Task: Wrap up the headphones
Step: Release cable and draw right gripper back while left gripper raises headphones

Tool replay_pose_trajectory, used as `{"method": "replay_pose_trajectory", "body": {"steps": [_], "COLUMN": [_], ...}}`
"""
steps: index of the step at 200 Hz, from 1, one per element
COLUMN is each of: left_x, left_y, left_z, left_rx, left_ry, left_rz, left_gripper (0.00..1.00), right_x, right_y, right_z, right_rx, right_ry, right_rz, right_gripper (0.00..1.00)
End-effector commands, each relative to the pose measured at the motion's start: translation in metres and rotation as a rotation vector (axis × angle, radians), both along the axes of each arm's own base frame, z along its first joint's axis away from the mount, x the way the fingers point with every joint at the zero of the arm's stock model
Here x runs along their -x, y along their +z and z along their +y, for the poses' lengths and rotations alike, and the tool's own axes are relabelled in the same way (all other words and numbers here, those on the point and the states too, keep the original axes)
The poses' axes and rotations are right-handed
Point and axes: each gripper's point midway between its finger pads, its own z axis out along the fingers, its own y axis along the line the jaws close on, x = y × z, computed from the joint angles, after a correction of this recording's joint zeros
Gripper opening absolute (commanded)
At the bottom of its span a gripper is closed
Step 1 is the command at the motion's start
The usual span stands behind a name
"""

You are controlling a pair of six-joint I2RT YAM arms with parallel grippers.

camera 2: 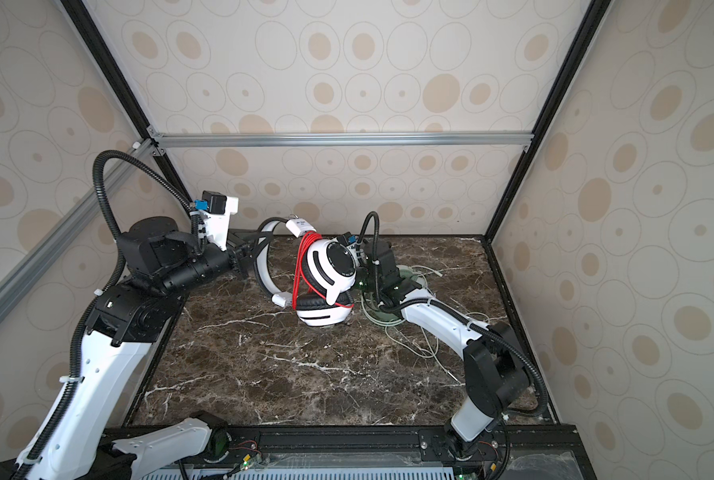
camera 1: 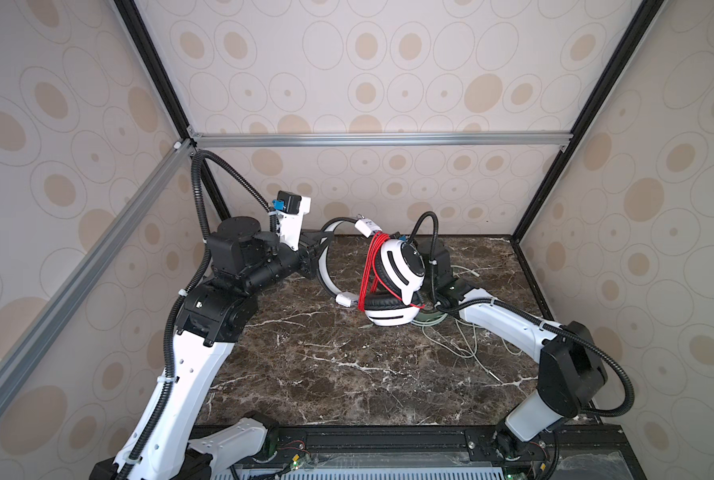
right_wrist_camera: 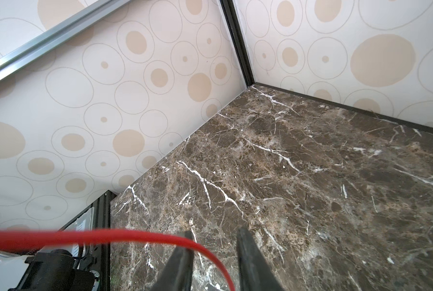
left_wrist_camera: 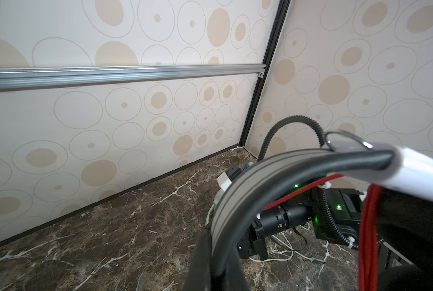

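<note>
The white headphones (camera 1: 401,266) (camera 2: 330,266) are held tilted above the table, the lower black-padded cup (camera 1: 390,316) clear of it. Their red cable (camera 1: 367,274) (right_wrist_camera: 109,235) is looped several times round the headband side. My left gripper (camera 1: 317,253) (left_wrist_camera: 218,264) is shut on the headband (left_wrist_camera: 235,196). My right gripper (right_wrist_camera: 216,231) is open behind the upper cup, hidden in both top views; a loose red strand crosses one finger and drops between the jaws. The mint-green headset (camera 1: 430,318) (camera 2: 382,318) lies under my right arm, mostly covered.
Pale green cable (camera 1: 467,345) sprawls over the dark marble table (camera 1: 347,374) to the right of the headphones. The patterned back wall (camera 1: 388,187) stands well behind both grippers. A black frame rail (camera 1: 388,436) runs along the front edge.
</note>
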Motion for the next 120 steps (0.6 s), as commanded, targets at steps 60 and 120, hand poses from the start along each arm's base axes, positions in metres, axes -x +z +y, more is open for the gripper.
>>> {"method": "replay_pose_trajectory", "body": {"steps": [60, 120], "left_x": [0.017, 0.017], "left_y": [0.065, 0.067], "left_z": [-0.001, -0.001], "left_rx": [0.128, 0.157], "left_ry": [-0.038, -0.040], "left_rz": [-0.142, -0.147], "left_gripper": [0.00, 0.00], "right_x": [-0.011, -0.028], "right_y": [-0.037, -0.056], "right_z": [0.011, 0.010], "right_rx": [-0.004, -0.036], "right_ry": [-0.010, -0.092], "right_rz": [0.070, 0.092], "right_gripper": [0.36, 0.33]}}
